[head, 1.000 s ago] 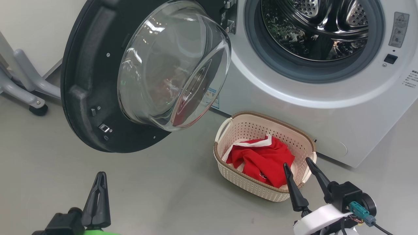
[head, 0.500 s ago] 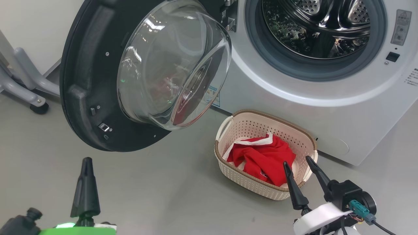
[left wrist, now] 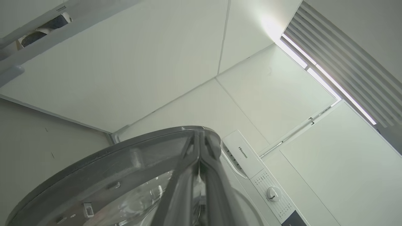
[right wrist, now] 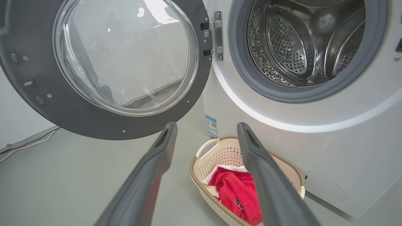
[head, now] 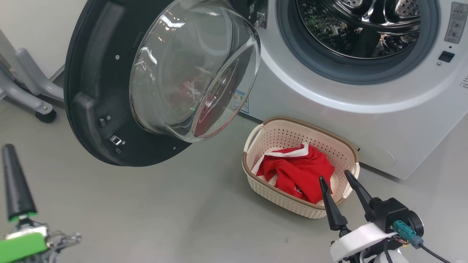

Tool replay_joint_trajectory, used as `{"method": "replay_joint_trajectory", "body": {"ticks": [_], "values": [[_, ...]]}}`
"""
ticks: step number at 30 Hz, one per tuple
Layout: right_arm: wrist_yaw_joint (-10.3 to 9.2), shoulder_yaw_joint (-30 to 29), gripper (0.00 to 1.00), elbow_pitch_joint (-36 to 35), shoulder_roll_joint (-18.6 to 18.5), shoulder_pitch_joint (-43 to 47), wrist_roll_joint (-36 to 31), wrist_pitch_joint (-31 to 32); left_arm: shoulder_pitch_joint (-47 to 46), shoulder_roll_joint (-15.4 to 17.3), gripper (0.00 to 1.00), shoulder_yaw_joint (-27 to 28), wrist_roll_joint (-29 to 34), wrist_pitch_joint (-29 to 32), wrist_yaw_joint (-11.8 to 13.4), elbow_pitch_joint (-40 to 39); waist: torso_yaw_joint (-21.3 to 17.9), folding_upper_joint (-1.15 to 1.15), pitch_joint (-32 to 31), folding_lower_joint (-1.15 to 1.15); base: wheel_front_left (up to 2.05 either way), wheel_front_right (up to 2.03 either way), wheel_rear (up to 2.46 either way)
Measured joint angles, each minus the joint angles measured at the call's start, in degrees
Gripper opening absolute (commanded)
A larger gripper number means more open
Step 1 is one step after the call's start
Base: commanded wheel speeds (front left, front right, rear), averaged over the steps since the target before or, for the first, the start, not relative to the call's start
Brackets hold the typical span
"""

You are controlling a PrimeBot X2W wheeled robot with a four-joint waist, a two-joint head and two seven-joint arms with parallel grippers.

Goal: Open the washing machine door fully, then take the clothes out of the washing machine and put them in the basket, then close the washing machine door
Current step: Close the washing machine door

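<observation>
The washing machine door [head: 93,91] hangs wide open to the left, its black rim and bulging glass window facing me. The washing machine [head: 329,106] shows a bare steel drum [head: 362,25]. The red clothes [head: 296,170] with white trim lie in the cream basket [head: 303,124] on the floor before the machine. My right gripper [head: 334,177] hovers open just in front of the basket, with nothing held. My left gripper [head: 9,150] is shut at the lower left, well clear of the door. The right wrist view shows the gripper [right wrist: 207,126], the clothes [right wrist: 232,191], the basket [right wrist: 196,171] and the door [right wrist: 94,124]. In the left wrist view the gripper [left wrist: 200,136] points up past the door [left wrist: 125,157].
A grey wheeled frame leg [head: 31,98] stands by the wall at far left, behind the door. Grey floor [head: 175,204] stretches between my arms and the basket. A cable [right wrist: 25,144] runs along the wall base.
My left gripper has swung left and turned, from the lower left to the far left edge. The head camera shifted slightly. The right gripper has stayed open by the basket.
</observation>
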Motion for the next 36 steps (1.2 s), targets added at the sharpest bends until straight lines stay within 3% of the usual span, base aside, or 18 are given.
{"method": "replay_joint_trajectory", "body": {"ticks": [4,12,24,36], "values": [[0.0,-0.27,1.0,-0.07,-0.42,-0.01,0.0,0.0,-2.59,0.31,0.0,4.28,-3.2,0.12,0.0,0.97,0.01,0.0,0.5,0.0,0.0,0.0,0.0],[-0.15,-0.96,1.0,-0.8,-0.73,0.0,-0.02,0.0,-8.22,4.85,0.0,11.59,-10.92,3.27,0.74,9.18,-0.19,0.0,1.29,0.0,0.0,0.0,0.0],[-0.99,-0.78,1.0,-1.2,-0.97,0.03,-0.18,0.0,-15.76,11.61,0.0,12.67,-17.35,11.61,4.57,23.79,-1.61,0.0,2.12,0.0,0.0,0.0,0.0],[-0.52,-0.16,1.0,-1.54,-1.02,-0.1,-0.24,0.0,-19.23,12.73,0.0,12.8,-21.51,16.25,5.02,32.14,-6.37,0.0,3.6,0.0,0.0,0.0,0.0]]}}
